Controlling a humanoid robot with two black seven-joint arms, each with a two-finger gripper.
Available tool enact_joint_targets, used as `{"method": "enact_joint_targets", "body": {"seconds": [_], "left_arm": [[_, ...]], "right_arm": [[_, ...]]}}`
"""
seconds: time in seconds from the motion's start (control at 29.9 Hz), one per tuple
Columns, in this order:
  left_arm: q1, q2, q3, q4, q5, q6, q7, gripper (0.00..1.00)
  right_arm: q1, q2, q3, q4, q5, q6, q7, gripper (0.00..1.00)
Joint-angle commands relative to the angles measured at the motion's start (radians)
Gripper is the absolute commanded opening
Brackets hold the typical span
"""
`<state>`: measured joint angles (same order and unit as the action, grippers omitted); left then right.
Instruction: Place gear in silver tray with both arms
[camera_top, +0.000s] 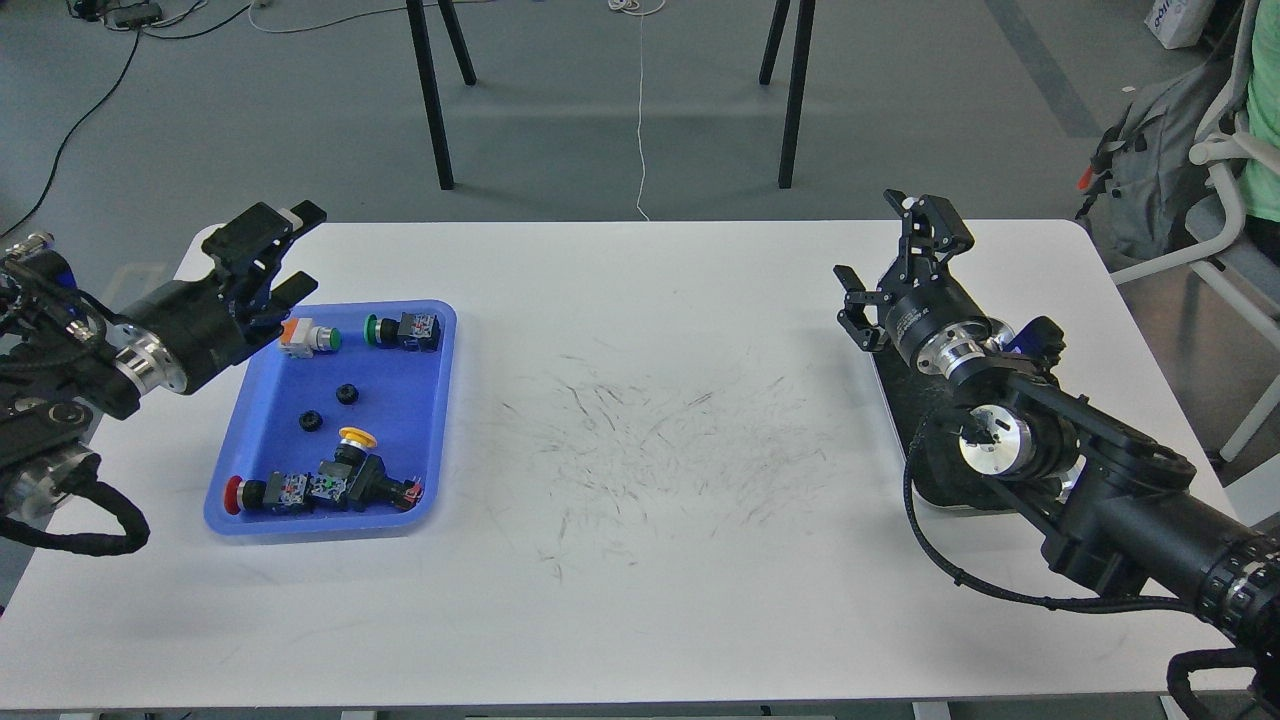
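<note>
Two small black gears (346, 393) (310, 421) lie in the blue plastic tray (443, 400) on the left of the white table. My left gripper (285, 250) is open and empty, hovering over the tray's far left corner and pointing right and away. The silver tray (897, 400) lies at the right side of the table, mostly hidden under my right arm; only its dark bottom and a bit of rim show. My right gripper (893, 250) is open and empty, raised above the silver tray's far end.
The blue tray also holds several push-button switches: orange (303, 336), green (400, 330), yellow (352, 440) and red (262, 493). The table's middle (640, 440) is scuffed with dark marks. Stand legs (430, 95) are behind the table; a chair and backpack (1160, 160) at far right.
</note>
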<state>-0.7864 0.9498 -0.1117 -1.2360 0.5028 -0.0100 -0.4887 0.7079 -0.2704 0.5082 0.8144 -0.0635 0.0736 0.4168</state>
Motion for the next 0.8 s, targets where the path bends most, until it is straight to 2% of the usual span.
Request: {"method": "enact_joint_targets", "body": {"seconds": [0.0, 0.2, 0.33, 0.43, 0.64, 0.77], "left_arm": [[-0.017, 0.056, -0.016, -0.028, 0.054, -0.064, 0.000, 1.00], [-0.047, 0.053, -0.008, -0.022, 0.196, -0.133, 0.000, 1.00], [-0.047, 0.050, 0.021, -0.008, 0.378, -0.123, 0.000, 1.00], [-0.037, 0.046, 0.029, 0.058, 0.544, -0.119, 0.000, 1.00], [-0.021, 0.035, 0.034, 0.174, 0.594, -0.022, 0.000, 0.99], [-0.005, 0.038, 0.060, 0.196, 0.602, 0.036, 0.000, 0.99]], "right_arm": [[-0.007, 0.000, -0.002, 0.002, -0.001, 0.000, -0.001, 1.00], [-0.016, -0.001, 0.001, 0.006, -0.001, 0.000, -0.001, 1.00], [-0.016, -0.009, 0.003, 0.015, -0.001, 0.000, -0.001, 1.00], [-0.016, -0.012, 0.003, 0.017, 0.001, 0.000, -0.001, 1.00], [-0.016, -0.013, 0.003, 0.017, -0.001, 0.000, -0.001, 1.00], [-0.013, -0.013, 0.001, 0.016, -0.001, 0.000, -0.001, 1.00]]}}
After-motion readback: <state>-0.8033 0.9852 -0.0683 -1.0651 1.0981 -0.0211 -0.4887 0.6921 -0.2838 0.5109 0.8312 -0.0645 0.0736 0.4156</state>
